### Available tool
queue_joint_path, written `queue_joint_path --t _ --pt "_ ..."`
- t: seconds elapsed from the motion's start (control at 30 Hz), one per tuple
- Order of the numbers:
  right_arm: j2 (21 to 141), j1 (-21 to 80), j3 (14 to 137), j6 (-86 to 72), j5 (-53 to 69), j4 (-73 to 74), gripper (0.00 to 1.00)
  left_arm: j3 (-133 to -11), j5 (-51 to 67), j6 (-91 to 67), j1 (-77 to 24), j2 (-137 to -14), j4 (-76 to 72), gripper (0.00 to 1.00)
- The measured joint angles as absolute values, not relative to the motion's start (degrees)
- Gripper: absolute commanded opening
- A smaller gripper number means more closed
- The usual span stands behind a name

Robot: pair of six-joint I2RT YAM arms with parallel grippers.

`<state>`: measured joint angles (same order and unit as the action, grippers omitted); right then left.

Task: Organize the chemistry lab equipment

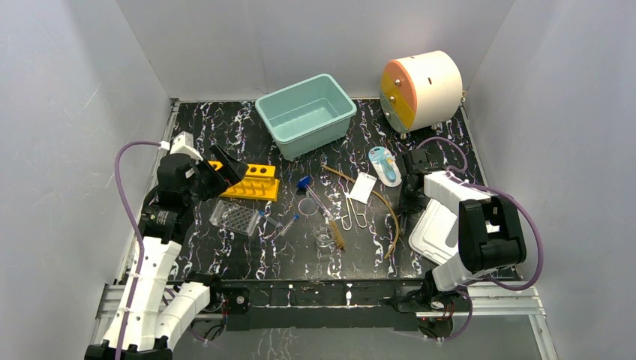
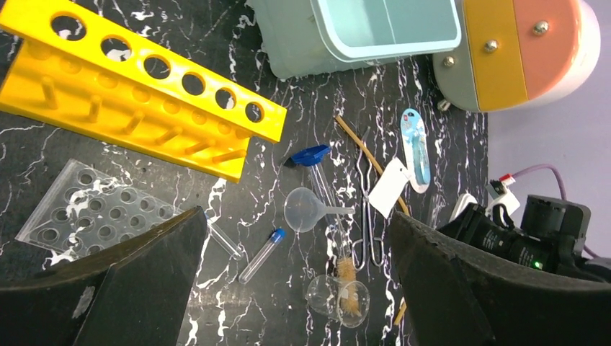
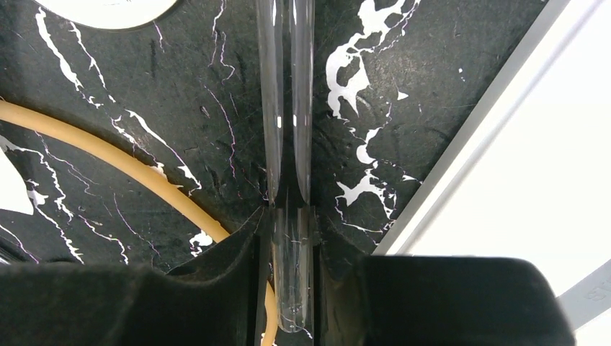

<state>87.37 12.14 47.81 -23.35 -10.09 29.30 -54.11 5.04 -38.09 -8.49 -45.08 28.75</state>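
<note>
1. Clear tube (image 3: pixel 291 108) sits betw. fingers of R gripper (image 3: pixel 292 234). Jaws narrow, one pad each side; firm pinch or not, can't tell.
2. Tube's long axis runs straight out from the jaws, apparently flat on table (image 3: pixel 180 65), rounded end betw. the pads.
3. Amber tubing (image 3: pixel 108 155) lies just beside the tube, passing under one finger. Prob. snag risk on lift.
4. L gripper (image 2: pixel 297 274) wide, empty, over well plate (image 2: pixel 94 209) nr yellow rack (image 2: pixel 144 94). R arm far nearer the tube.
</note>
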Motion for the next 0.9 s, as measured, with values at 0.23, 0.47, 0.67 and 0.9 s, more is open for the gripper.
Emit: queue_joint_path --t 0.23,0.47,0.67,0.9 --pt "83.57 12.14 47.79 -22.46 -9.04 29.32 0.18 -54.11 12.58 -36.60 -8.49 -46.89 27.00 0.98" --pt "73.06 12.16 47.79 -21.61 -0.32 27.11 0.18 -53.84 22.48 -38.35 -8.56 -51.70 22.24 0.98" --pt "69.63 13.04 47.42 -22.70 10.85 23.44 0.16 -51.81 28.12 -41.69 -11.70 -57.95 13.45 0.98" --pt "67.44 15.94 44.71 -28.36 22.44 16.10 0.17 -53.01 29.06 -44.62 -22.79 -71.75 4.75 0.98"
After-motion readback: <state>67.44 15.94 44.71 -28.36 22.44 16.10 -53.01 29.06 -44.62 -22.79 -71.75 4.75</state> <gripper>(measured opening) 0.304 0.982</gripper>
